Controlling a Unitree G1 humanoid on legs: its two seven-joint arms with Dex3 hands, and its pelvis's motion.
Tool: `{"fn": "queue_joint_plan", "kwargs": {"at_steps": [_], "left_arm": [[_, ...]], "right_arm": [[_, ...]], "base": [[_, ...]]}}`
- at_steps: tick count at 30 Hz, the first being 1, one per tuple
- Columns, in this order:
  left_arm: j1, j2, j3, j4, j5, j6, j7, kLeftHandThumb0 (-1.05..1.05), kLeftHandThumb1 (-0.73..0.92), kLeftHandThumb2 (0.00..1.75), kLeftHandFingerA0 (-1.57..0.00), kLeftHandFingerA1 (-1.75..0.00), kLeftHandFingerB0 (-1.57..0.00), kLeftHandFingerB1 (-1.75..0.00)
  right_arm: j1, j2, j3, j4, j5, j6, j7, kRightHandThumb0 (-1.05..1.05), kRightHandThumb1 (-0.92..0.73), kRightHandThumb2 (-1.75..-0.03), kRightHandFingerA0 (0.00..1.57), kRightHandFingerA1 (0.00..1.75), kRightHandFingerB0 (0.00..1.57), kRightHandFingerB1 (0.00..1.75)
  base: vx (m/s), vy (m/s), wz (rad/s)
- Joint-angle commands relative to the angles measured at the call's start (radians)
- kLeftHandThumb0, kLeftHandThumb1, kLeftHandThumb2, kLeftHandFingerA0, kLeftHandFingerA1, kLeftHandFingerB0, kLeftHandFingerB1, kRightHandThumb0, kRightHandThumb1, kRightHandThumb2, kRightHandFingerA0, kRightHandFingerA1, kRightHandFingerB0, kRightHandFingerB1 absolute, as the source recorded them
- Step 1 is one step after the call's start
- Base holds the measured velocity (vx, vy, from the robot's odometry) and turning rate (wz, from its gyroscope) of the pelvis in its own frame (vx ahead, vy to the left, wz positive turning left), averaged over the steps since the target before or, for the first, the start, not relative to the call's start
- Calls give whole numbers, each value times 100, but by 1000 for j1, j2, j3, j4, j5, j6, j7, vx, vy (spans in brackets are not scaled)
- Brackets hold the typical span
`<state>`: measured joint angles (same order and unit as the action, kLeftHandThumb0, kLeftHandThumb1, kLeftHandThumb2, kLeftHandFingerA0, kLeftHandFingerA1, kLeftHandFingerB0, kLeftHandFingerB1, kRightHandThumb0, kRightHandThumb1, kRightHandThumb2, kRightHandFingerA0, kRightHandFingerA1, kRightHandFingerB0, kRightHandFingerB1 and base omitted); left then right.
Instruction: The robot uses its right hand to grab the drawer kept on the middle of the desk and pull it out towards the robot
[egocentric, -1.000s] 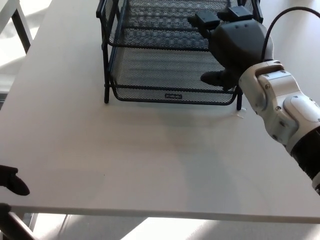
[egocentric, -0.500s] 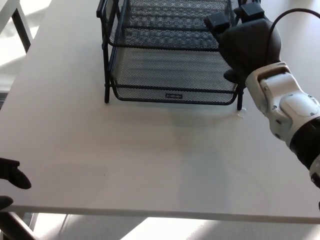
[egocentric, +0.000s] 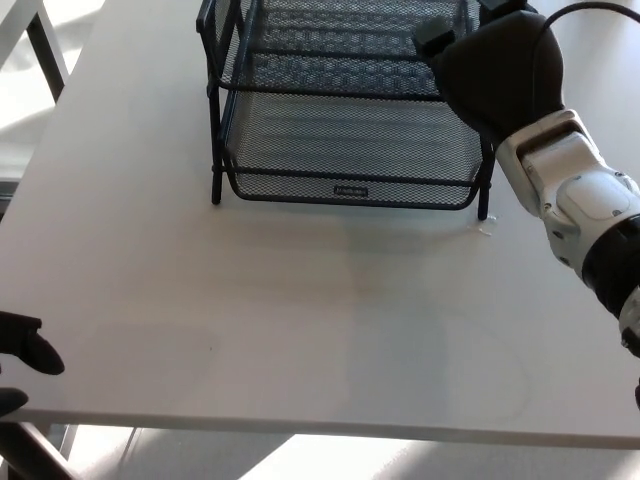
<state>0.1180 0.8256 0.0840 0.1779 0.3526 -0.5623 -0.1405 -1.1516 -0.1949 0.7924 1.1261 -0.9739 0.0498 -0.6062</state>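
The right hand (egocentric: 500, 75) hangs over the right rear corner of the black mesh drawer (egocentric: 350, 150); whether it is grasping the frame cannot be told. The drawer sits toward the far edge of the tabletop (egocentric: 300, 300). A good pull needs a firm hold on the rim, drawn straight toward the robot. The left hand (egocentric: 25, 350) waits far from the drawer, its state unclear.

I see black metal mesh drawer (egocentric: 350, 150), smooth matt desk (egocentric: 300, 320), matt black right hand (egocentric: 500, 75), glossy white forearm shell (egocentric: 565, 185).
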Motion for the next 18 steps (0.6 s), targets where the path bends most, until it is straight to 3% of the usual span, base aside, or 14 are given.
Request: {"fn": "queue_joint_plan", "kwargs": {"at_steps": [1, 6, 7, 9, 10, 18], "left_arm": [[-9, 21, -6, 17, 19, -25, -23, -30, 58, 57, -80, -90, -83, -64], [-4, 20, -3, 7, 18, -7, -29, -29, 58, 57, -79, -86, -83, -60], [-6, 19, -3, 9, 14, -6, -31, -30, 58, 57, -79, -86, -83, -61], [-7, 18, -4, 11, 14, -6, -31, -30, 58, 57, -79, -85, -83, -60], [-4, 20, -1, 5, 14, -9, -31, -30, 58, 57, -79, -88, -82, -61], [-5, 19, -1, 8, 21, -13, -27, -29, 57, 56, -79, -90, -83, -62]], "right_arm": [[-25, -28, 8, 33, -38, -59, -217, -40, -49, -60, 88, 152, 91, 63], [-17, -22, 5, 43, -33, -71, -279, -42, -49, -59, 90, 165, 95, 79], [-15, -20, 4, 45, -33, -71, -290, -38, -36, -87, 119, 130, 91, 93], [-11, -17, 2, 48, -30, -73, -301, -38, -36, -88, 119, 131, 91, 92], [-5, -18, -3, 44, -24, -95, -320, -43, -48, -59, 90, 167, 96, 78], [37, -38, -31, 7, -3, -121, -397, -48, -51, -55, 92, 162, 96, 69]], "base": [[0, 0, 0], [0, 0, 0], [0, 0, 0], [0, 0, 0], [0, 0, 0], [0, 0, 0]]}}
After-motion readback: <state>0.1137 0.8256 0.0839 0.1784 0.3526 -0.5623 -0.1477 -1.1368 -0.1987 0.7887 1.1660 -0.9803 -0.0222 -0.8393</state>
